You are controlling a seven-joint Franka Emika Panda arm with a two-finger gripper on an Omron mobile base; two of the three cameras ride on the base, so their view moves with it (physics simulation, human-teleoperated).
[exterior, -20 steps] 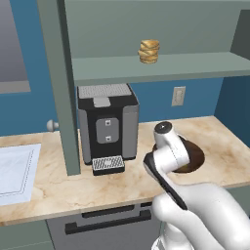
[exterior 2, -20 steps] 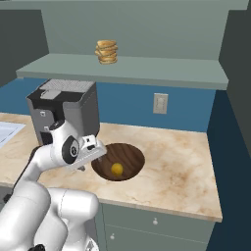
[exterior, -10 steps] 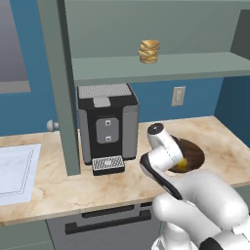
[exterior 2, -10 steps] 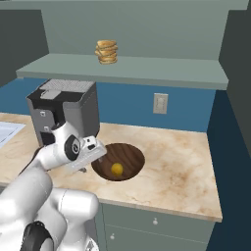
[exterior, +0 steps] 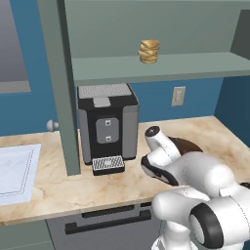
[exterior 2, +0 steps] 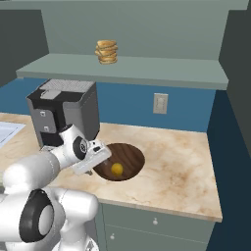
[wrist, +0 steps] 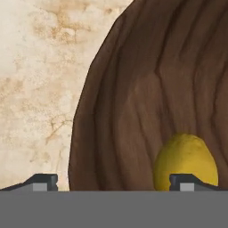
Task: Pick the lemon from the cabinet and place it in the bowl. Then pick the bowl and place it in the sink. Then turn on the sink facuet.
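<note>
The dark brown wooden bowl [exterior 2: 130, 154] stands on the marble counter right of the coffee machine, with the yellow lemon [exterior 2: 116, 169] lying inside it. My gripper [exterior 2: 98, 164] hangs low over the bowl's left rim, open and holding nothing. In the hand view the bowl's rim [wrist: 84, 133] runs between the fingertips of my gripper [wrist: 116, 181], and the lemon [wrist: 185, 156] sits just behind the right tip. From the left, my arm covers most of the bowl [exterior: 189, 143] and the gripper [exterior: 158, 172]. The cabinet shelf [exterior: 171, 66] runs above. A corner of the pale sink [exterior: 14, 171] lies far left. The sink faucet is out of view.
A black and grey coffee machine [exterior: 107, 124] stands close left of the bowl. A tan stacked food lump [exterior 2: 106, 51] rests on the shelf. The open cabinet door [exterior: 61, 88] hangs edge-on left of the machine. A wall outlet [exterior 2: 160, 103] sits behind the counter.
My hand has shifted a little to the left and down over the bowl's rim while the arm folded lower. The jaws stayed open. Bowl and lemon have not moved.
</note>
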